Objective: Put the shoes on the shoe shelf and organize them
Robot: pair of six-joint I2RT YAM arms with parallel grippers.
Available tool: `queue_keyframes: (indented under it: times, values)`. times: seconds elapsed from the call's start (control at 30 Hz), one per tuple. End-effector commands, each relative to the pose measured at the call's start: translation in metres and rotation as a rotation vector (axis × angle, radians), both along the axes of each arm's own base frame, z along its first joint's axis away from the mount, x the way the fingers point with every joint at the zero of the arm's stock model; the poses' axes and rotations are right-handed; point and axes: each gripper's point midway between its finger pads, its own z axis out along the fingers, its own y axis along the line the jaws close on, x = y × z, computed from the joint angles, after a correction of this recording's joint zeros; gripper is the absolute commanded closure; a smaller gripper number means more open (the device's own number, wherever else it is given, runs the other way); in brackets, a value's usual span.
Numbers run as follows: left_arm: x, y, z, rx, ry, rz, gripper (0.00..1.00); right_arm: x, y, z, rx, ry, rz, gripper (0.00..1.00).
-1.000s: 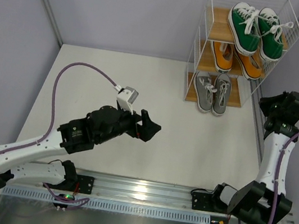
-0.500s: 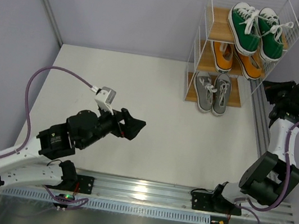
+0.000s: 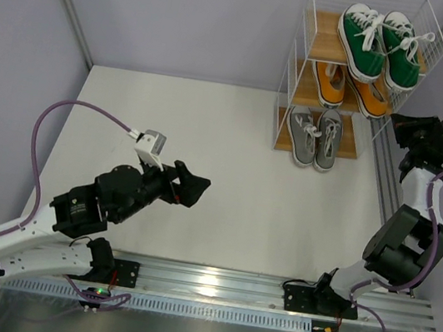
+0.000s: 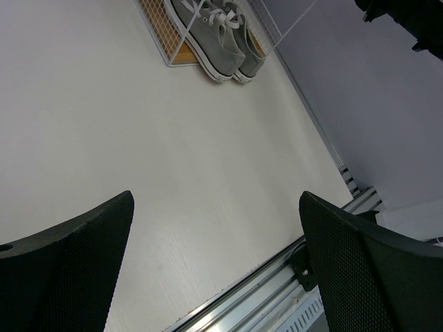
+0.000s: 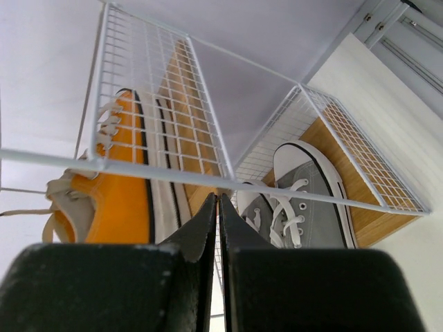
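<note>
The white wire shoe shelf (image 3: 293, 59) stands at the back right. Green sneakers (image 3: 377, 44) sit on the top board, orange sneakers (image 3: 350, 87) on the middle one, grey sneakers (image 3: 314, 136) on the bottom one. My left gripper (image 3: 193, 187) is open and empty above the middle of the table; its view shows the grey pair (image 4: 218, 38) far off. My right gripper (image 3: 398, 124) is shut and empty, just right of the shelf at mid height. Its fingertips (image 5: 219, 200) point at the wire side, with the orange shoe (image 5: 114, 194) and grey shoes (image 5: 308, 207) behind the mesh.
A metal rail (image 3: 211, 282) runs along the near edge with both arm bases on it. A second rail (image 3: 382, 191) lines the table's right edge beside the shelf. Grey walls close the back and the sides.
My left arm has drawn back to the left. My right arm has folded upright, and its gripper has moved up close to the shelf's right side.
</note>
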Motion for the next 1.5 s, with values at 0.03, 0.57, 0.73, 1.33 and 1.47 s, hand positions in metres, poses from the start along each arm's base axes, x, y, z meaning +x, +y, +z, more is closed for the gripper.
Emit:
queue_keyframes:
  times: [0.03, 0.57, 0.73, 1.33, 1.47]
  values:
    - [0.002, 0.005, 0.005, -0.015, -0.007, 0.027, 0.00, 0.010, -0.006, 0.033, -0.039, -0.085, 0.009, 0.96]
    - [0.005, 0.002, 0.002, -0.001, -0.006, 0.031, 0.00, 0.015, 0.025, 0.008, 0.028, -0.078, 0.118, 0.96]
    - [0.003, 0.004, 0.001, -0.004, -0.004, 0.030, 0.00, 0.015, 0.047, 0.001, 0.039, -0.074, 0.169, 0.96]
    - [-0.001, 0.010, 0.002, -0.034, 0.006, 0.031, 0.00, -0.003, 0.073, 0.016, 0.027, -0.110, 0.208, 0.96]
    - [-0.002, 0.009, 0.003, -0.035, 0.007, 0.028, 0.00, -0.001, 0.073, 0.018, 0.028, -0.115, 0.214, 0.96]
